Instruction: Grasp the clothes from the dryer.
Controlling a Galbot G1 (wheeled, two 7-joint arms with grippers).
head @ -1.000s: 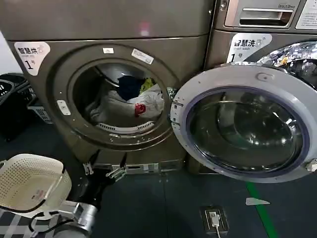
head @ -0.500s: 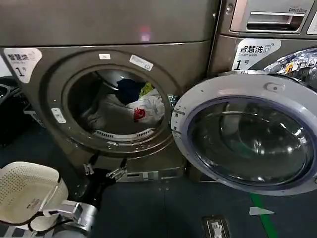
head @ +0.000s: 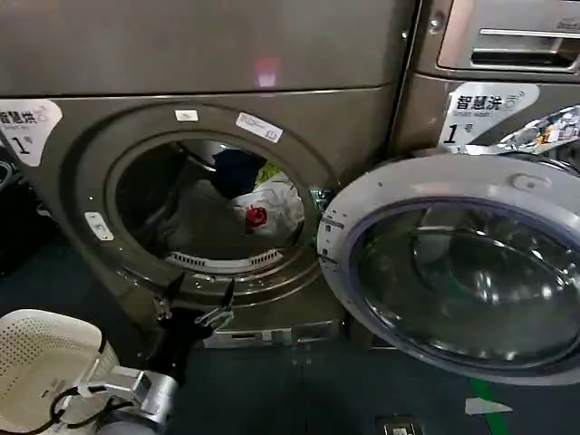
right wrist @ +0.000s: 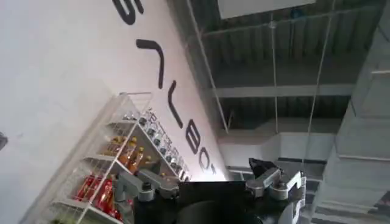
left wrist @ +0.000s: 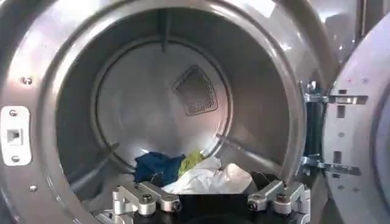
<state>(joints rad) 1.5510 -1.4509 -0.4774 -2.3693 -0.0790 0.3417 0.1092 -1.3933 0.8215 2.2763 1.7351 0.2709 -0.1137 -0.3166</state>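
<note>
Dark floor fronts the dryer [head: 208,136], whose round glass door [head: 462,272] swings wide to the right, leaving the port unobstructed. Left gripper [head: 192,305], fingers spread and empty, hovers just below the port's lower rim, beside a cream basket [head: 41,349]. Clothes [head: 249,204] lie heaped inside the drum; the right gripper [right wrist: 210,192] points at a ceiling, grasping nothing.

Two front-loading machines: one dryer [head: 208,195], one washer [head: 489,100] just right of it. One open round door [head: 458,267]. At least four garments in the dryer drum: grey, white [head: 272,207], navy [head: 237,170], yellow-green [head: 268,170]. One cream basket [head: 41,349] below-left of the dryer.
</note>
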